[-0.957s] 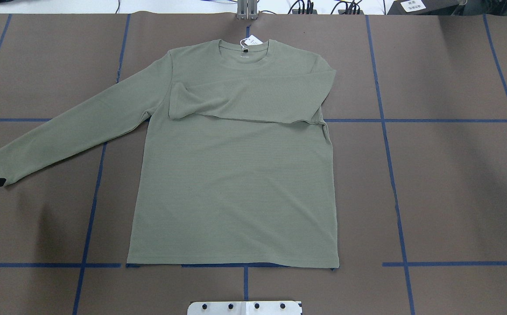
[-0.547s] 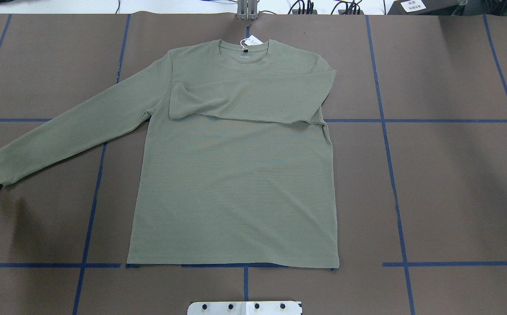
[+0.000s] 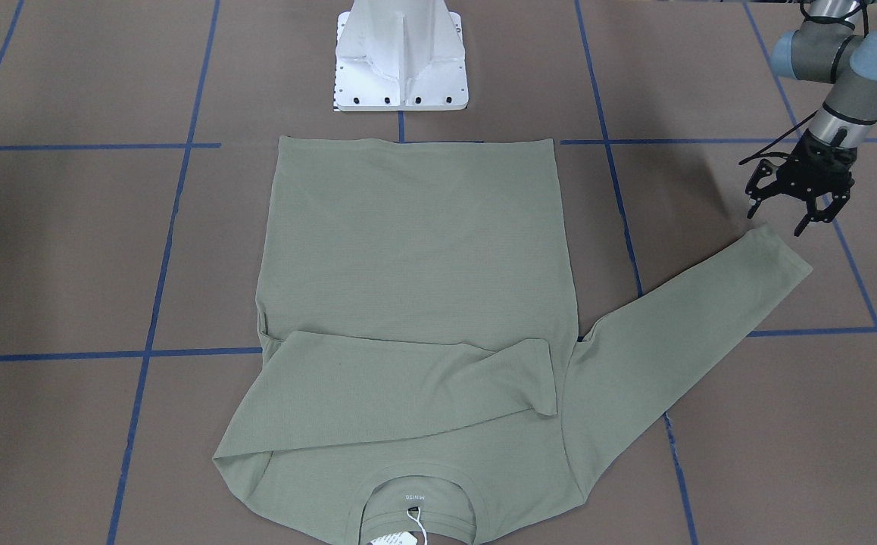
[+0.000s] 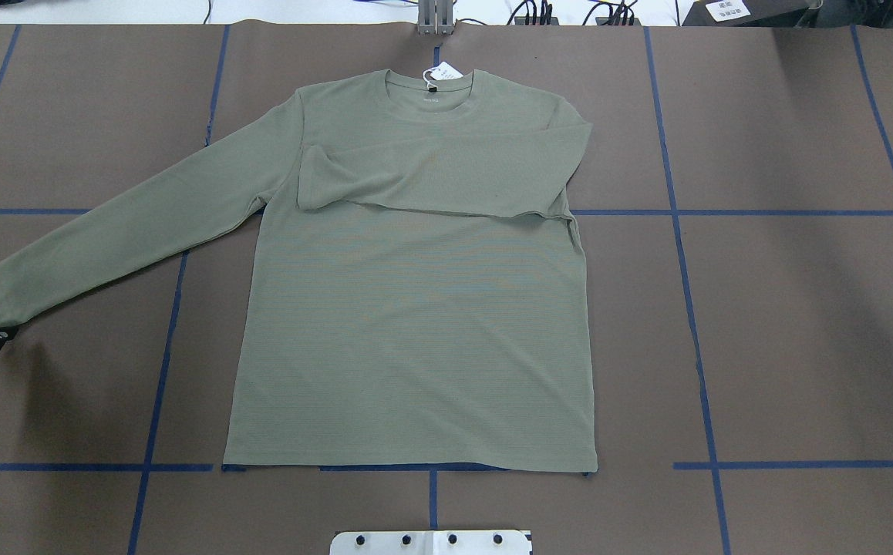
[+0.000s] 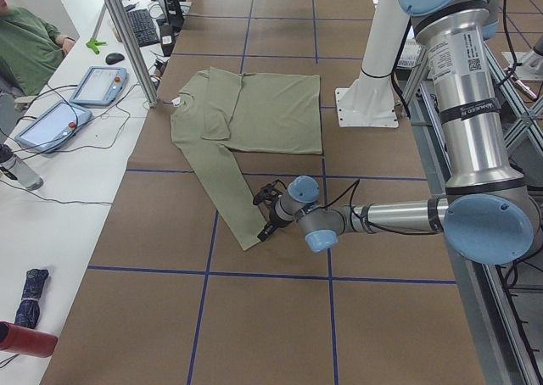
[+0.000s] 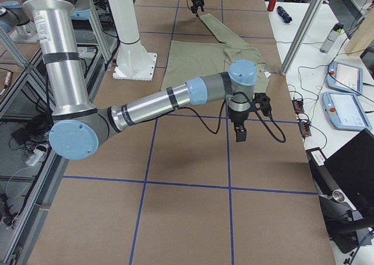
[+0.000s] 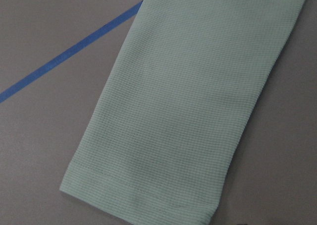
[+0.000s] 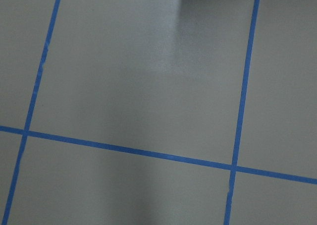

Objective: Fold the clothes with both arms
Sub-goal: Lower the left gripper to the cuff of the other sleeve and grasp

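Nearest the robot, the white pedestal base (image 4: 431, 542). Just beyond it, the sage-green shirt (image 4: 416, 347): lies flat and front up on the brown worktop (image 4: 801, 308), hem along a blue tape line (image 4: 61, 467). Smooth from hem to chest.

To the left, 1 sleeve (image 4: 130, 231) stretched straight out from the shoulder and slanting back toward the near side, its cuff (image 4: 3, 297) flat on the worktop, well left of the body. Just beside that cuff, the left arm (image 3: 855, 68), extended low, jaws spread wide and pointing down. Empty, gripping nothing. Contact with the cuff edge: impossible to tell. From the left wrist camera, the cuff end square and unwrinkled, close to a tape line.

Farther on, the other sleeve (image 4: 431, 177) folded across the chest, its end close to the left side of the body. Farthest, the crew collar (image 4: 431, 96) with a white paper tag (image 4: 444, 74) on a string.

Off to the right, well apart from the shirt, the right arm (image 6: 152, 104) stretched out above brown worktop crossed by tape lines, wrist turned down. State of its jaws: wide open.
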You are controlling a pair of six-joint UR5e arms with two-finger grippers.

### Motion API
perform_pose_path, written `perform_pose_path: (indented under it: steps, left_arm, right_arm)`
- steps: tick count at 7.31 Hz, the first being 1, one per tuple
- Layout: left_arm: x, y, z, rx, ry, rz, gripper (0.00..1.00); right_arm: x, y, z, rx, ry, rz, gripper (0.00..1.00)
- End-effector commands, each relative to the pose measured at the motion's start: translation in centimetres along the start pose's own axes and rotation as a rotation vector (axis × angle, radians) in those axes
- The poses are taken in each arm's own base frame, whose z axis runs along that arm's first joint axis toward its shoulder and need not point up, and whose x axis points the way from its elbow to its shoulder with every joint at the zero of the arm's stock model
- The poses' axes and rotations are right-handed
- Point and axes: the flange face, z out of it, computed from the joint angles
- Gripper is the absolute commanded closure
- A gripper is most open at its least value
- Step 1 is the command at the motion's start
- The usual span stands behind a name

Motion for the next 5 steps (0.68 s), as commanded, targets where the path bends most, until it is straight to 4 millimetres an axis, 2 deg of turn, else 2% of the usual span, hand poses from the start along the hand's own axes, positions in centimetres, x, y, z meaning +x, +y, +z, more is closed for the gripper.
perform_pose_path:
  steps: [1,3,4,5]
  left_arm:
    - [-0.09,0.08,0.36,-0.005,-0.001,0.0,0.31]
    - [-0.18,0.08,0.67,-0.007,-0.003,0.0,0.31]
    - [-0.13,0.02,0.63,-0.007,-0.001,-0.001,0.42]
    - [-0.1,-0.07,0.65,-0.005,0.0,0.0,0.57]
  right_arm:
    - [-0.16,0.81,-0.23,0.004,0.0,-0.002,0.0]
    - [-0.06,1.46,-0.17,0.002,0.0,0.0,0.0]
    - [-0.16,1.46,-0.28,0.004,0.0,-0.002,0.0]
    - [-0.01,1.72,-0.14,0.0,0.0,0.001,0.0]
